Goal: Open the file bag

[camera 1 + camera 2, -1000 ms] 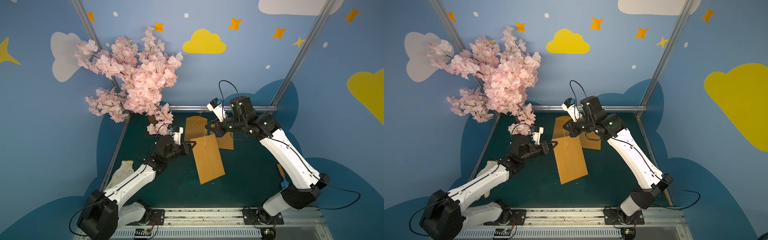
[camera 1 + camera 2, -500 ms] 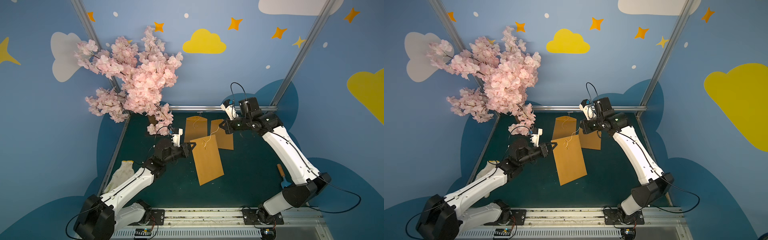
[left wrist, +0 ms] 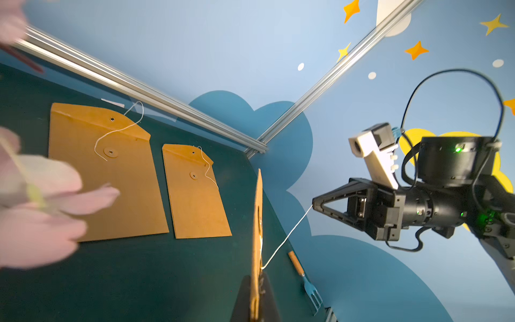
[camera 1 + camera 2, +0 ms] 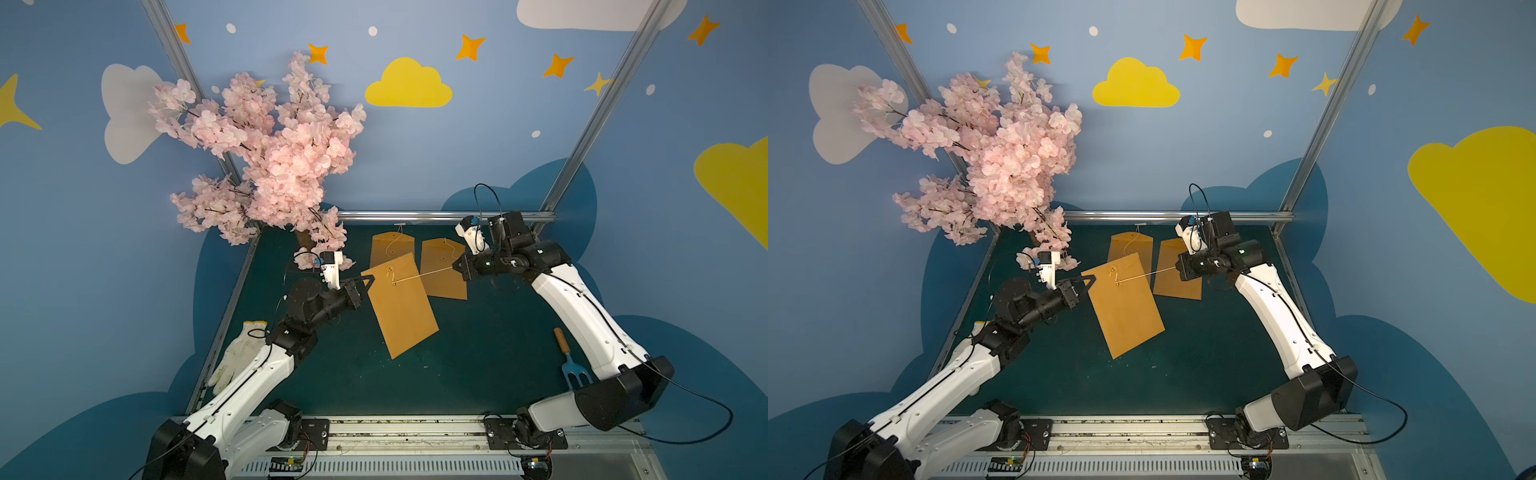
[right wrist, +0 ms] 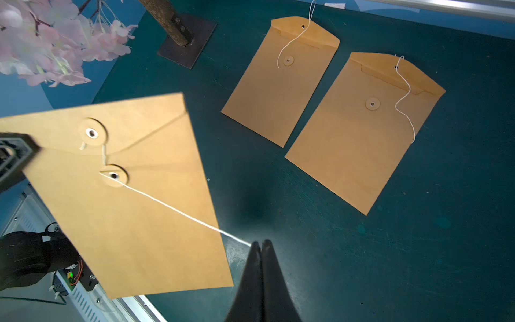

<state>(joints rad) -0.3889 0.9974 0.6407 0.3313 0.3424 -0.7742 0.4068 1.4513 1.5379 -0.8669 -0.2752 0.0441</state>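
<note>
The file bag [image 4: 403, 307], a brown paper envelope with two round string buttons, hangs tilted above the green table. My left gripper [image 4: 367, 285] is shut on its top left corner; in the left wrist view the bag [image 3: 256, 223] shows edge-on between the fingers [image 3: 269, 299]. A white string [image 5: 178, 212] runs taut from the lower button [image 5: 114, 175] to my right gripper [image 5: 260, 244], which is shut on its end. In both top views the right gripper [image 4: 1179, 270] is to the right of the bag [image 4: 1127, 311], level with its flap.
Two more brown envelopes [image 4: 390, 248] [image 4: 443, 272] lie flat at the back of the table with loose strings. A pink blossom tree [image 4: 282, 166] stands at the back left. A white glove [image 4: 239, 357] lies at the left edge and a blue hand fork [image 4: 572, 365] at the right.
My right gripper has drawn away to the right with the string, which now runs straight and taut from the lower button. The left gripper has kept hold of the bag, and moved it a little to the left and back.
</note>
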